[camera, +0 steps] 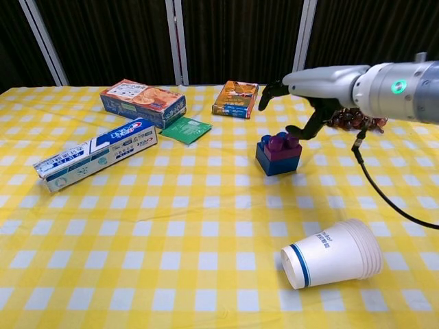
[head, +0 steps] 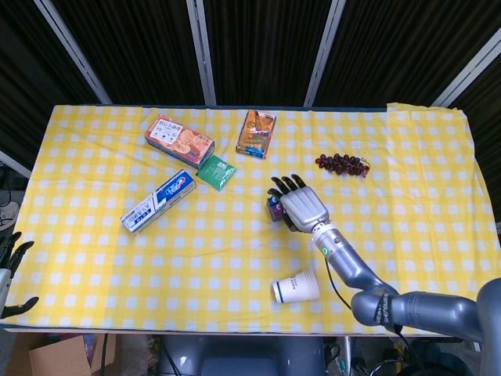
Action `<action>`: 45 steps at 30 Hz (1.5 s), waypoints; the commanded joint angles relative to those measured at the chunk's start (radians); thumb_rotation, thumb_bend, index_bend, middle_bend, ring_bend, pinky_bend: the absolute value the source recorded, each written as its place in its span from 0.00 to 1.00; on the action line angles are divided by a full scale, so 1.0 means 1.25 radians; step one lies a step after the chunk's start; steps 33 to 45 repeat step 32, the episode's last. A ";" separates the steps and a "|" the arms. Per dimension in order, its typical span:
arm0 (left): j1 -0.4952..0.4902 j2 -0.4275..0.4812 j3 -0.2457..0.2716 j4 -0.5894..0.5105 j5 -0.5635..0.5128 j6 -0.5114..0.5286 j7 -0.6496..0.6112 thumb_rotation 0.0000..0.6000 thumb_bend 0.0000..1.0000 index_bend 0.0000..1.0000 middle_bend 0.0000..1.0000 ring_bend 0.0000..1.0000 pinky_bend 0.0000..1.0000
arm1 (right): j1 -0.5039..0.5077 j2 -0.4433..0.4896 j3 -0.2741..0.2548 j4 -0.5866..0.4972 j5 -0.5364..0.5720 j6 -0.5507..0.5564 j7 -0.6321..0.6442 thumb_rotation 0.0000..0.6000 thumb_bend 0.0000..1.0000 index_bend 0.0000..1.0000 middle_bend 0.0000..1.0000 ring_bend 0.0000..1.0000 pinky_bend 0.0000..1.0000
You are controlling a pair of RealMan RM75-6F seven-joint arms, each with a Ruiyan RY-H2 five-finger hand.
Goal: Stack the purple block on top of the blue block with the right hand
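The purple block (camera: 282,144) sits on top of the blue block (camera: 277,162) on the yellow checked cloth, mid-table. In the head view only a sliver of the stack (head: 274,207) shows beside my right hand (head: 300,205). In the chest view my right hand (camera: 296,104) hovers above and behind the stack, fingers spread, holding nothing and clear of the blocks. My left hand (head: 11,266) shows at the far left edge of the head view, off the table, fingers apart and empty.
A paper cup stack (camera: 334,255) lies on its side near the front. A toothpaste box (camera: 96,153), biscuit box (camera: 143,101), green packet (camera: 185,129) and snack box (camera: 236,99) lie left and behind. Grapes (head: 342,164) lie at right.
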 commanded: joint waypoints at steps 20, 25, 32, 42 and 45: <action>0.031 0.043 0.050 -0.026 0.121 0.040 -0.097 1.00 0.00 0.12 0.00 0.00 0.04 | -0.626 0.239 -0.283 -0.094 -0.474 0.536 0.430 1.00 0.43 0.18 0.00 0.01 0.00; 0.047 0.053 0.053 -0.024 0.154 0.079 -0.124 1.00 0.00 0.05 0.00 0.00 0.04 | -0.683 0.216 -0.253 0.002 -0.479 0.603 0.485 1.00 0.43 0.14 0.00 0.01 0.00; 0.046 0.046 0.049 -0.016 0.143 0.072 -0.113 1.00 0.00 0.04 0.00 0.00 0.04 | -0.724 0.199 -0.227 0.040 -0.502 0.642 0.468 1.00 0.43 0.13 0.00 0.01 0.00; 0.046 0.046 0.049 -0.016 0.143 0.072 -0.113 1.00 0.00 0.04 0.00 0.00 0.04 | -0.724 0.199 -0.227 0.040 -0.502 0.642 0.468 1.00 0.43 0.13 0.00 0.01 0.00; 0.046 0.046 0.049 -0.016 0.143 0.072 -0.113 1.00 0.00 0.04 0.00 0.00 0.04 | -0.724 0.199 -0.227 0.040 -0.502 0.642 0.468 1.00 0.43 0.13 0.00 0.01 0.00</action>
